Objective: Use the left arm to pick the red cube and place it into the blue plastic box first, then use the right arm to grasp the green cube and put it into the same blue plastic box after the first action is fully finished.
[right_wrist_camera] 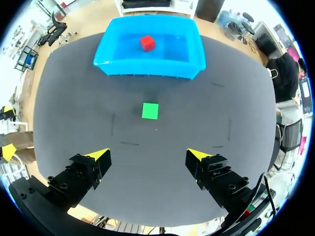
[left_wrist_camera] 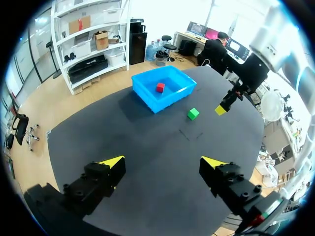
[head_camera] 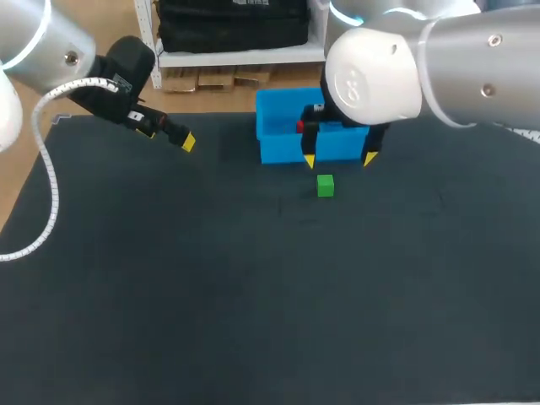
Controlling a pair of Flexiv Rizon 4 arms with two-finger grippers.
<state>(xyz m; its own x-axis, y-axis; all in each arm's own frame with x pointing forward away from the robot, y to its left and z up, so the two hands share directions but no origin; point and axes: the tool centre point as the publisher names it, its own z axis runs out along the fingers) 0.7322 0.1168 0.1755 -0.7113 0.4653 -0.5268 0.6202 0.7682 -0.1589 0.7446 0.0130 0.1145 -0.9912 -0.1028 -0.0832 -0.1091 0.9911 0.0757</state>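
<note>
Roughly halfway. Counting step one as done: see red cube [right_wrist_camera: 147, 43] resting on floor of blue plastic box [right_wrist_camera: 147, 66]. Reading left gripper [left_wrist_camera: 163, 162] as spread wide, empty, well away from box. Left to do: grab green cube [right_wrist_camera: 150, 110], lying on black table [head_camera: 253, 321] just in front of box, and drop into same box. Reading right gripper [right_wrist_camera: 147, 154] as wide too, empty, hovering above and short of green cube. Spotting nothing between them; probably need to mind box's near wall on the lift.
</note>
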